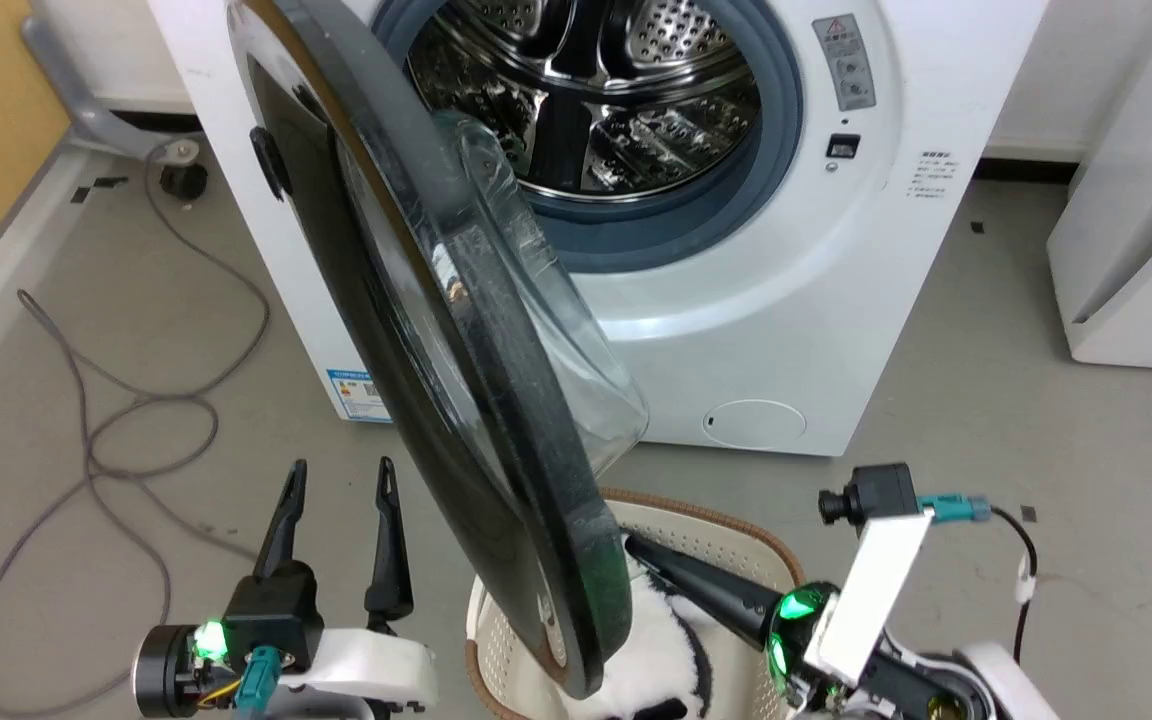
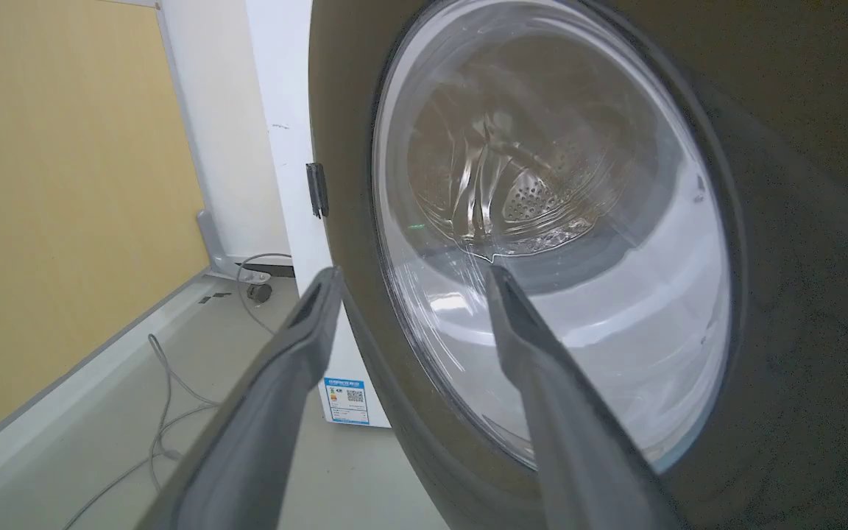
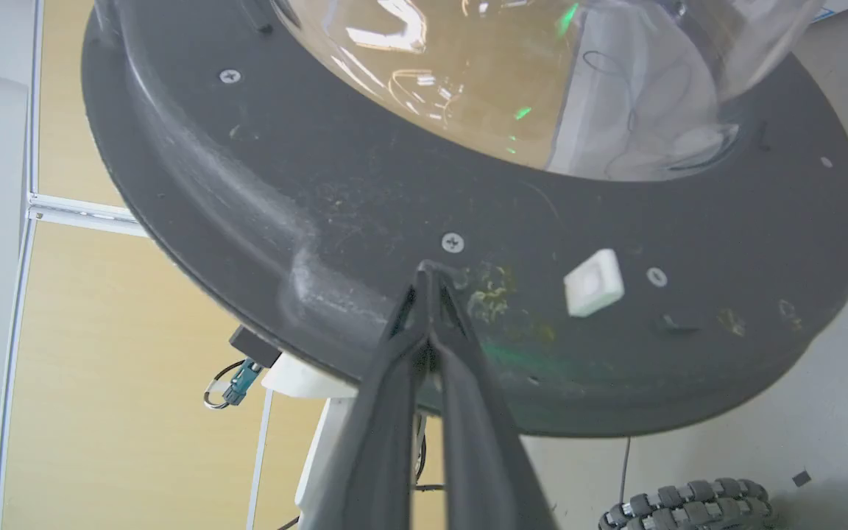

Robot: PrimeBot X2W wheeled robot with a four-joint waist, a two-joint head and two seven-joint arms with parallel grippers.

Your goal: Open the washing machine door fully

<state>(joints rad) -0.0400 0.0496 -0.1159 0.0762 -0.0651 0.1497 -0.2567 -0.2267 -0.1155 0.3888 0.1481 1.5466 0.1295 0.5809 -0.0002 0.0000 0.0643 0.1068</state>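
Observation:
The washing machine door (image 1: 476, 400) stands swung out from the white machine, its edge turned toward me, hinged on the left. Its clear glass bowl (image 1: 576, 330) bulges to the right, toward the steel drum opening (image 1: 616, 100). My left gripper (image 1: 338, 480) is open at the lower left, apart from the door's glossy outer face (image 2: 799, 221); its fingers (image 2: 299, 346) point along that face. My right gripper (image 1: 631, 546) is shut with nothing in it. Its tips (image 3: 430, 271) rest against the matte black inner face (image 3: 284, 191), just below the glass bowl (image 3: 542, 88).
A beige perforated basket (image 1: 736, 540) holding a black-and-white plush stands on the floor under the door's lower edge. A grey cable (image 1: 86, 400) loops over the floor at left. A white cabinet (image 1: 1136, 250) stands at right. A small round white cap (image 1: 754, 423) sits low on the machine.

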